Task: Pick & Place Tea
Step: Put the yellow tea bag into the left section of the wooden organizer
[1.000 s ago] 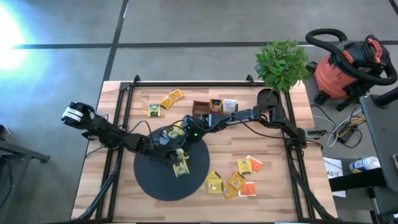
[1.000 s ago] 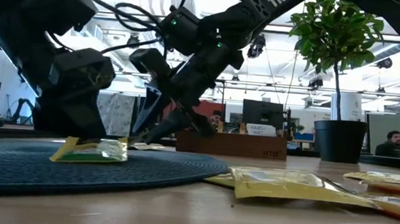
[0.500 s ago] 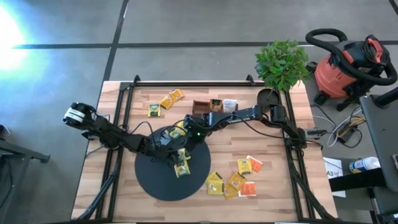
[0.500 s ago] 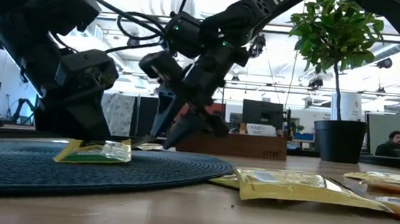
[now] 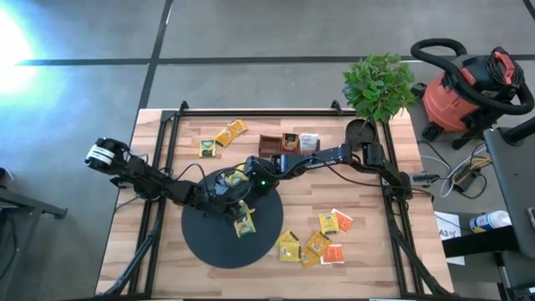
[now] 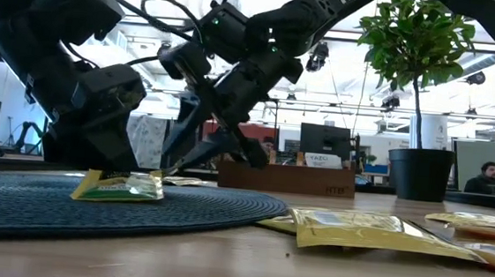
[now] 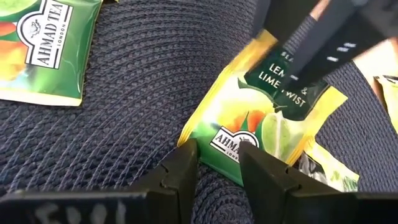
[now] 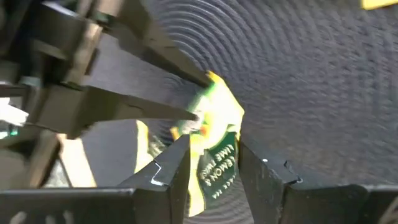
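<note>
A yellow-green tea sachet (image 5: 243, 221) sits on the black woven disc (image 5: 205, 247), tilted, with its near edge on the disc (image 6: 84, 195). My left gripper (image 7: 217, 165) reaches in from the table's left and is open at one end of it. My right gripper (image 8: 214, 169) comes from the far right and is part open at the opposite end. A second sachet (image 7: 43, 50) lies flat on the disc, and another (image 5: 236, 176) lies at the disc's far edge under the right arm. My left gripper has the sachet's lower corner (image 7: 219, 148) between its two fingers, slanting down from the table's left. Its fingertips (image 8: 200, 113) are open at that end. The sachet leans up from the disc, printed face toward this gripper. My right gripper has the sachet's dark-green end (image 8: 217, 155) between its two fingers, slanting down from the far right. Its fingers (image 7: 292, 68) lie over the printed label. The sachet looks curled between them and bends toward the left gripper's end.
Three sachets (image 5: 232, 132) lie at the far left of the table. A brown wooden tray (image 5: 272, 144) with sachets stands at the far middle, and several sachets (image 5: 322, 238) lie near right of the disc. A potted plant (image 5: 378, 84) stands at the far right corner.
My right gripper has rolled its wrist, its fingers swinging a little toward the right and back to the sachet's end. The sachet has stayed at the same place on the disc, and my left gripper has kept still on it.
</note>
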Action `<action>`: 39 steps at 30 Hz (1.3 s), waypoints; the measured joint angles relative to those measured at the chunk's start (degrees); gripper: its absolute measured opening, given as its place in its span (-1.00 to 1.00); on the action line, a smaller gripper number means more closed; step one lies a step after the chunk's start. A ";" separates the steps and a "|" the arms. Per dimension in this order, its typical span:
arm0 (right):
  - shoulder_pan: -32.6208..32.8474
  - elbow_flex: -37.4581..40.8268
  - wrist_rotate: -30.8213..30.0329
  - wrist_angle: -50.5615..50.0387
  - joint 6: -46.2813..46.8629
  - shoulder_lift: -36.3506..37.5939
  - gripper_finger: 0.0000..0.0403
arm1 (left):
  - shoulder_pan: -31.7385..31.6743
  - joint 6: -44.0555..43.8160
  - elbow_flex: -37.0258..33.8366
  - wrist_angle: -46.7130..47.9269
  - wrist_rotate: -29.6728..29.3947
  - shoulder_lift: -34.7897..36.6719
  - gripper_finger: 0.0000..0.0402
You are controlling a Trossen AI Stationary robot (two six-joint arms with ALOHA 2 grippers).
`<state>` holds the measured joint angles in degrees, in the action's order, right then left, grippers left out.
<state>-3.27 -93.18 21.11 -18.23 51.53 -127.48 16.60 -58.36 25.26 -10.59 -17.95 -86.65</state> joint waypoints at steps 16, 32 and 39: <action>-0.02 -0.01 -0.19 -1.34 -5.00 -0.06 -0.77 | 0.00 -0.34 0.33 -0.96 -2.00 1.40 -0.38; -0.13 -1.97 -9.41 -11.78 -21.83 4.73 -0.96 | -0.02 1.27 0.19 -0.96 -2.52 11.00 -0.38; -1.17 -4.99 -11.50 -19.84 -30.02 9.42 -0.96 | -0.02 4.82 0.19 -0.75 -2.52 21.81 -0.38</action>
<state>-4.44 -98.17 9.61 -38.06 21.51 -118.06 16.58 -53.54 25.45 -11.34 -20.47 -64.84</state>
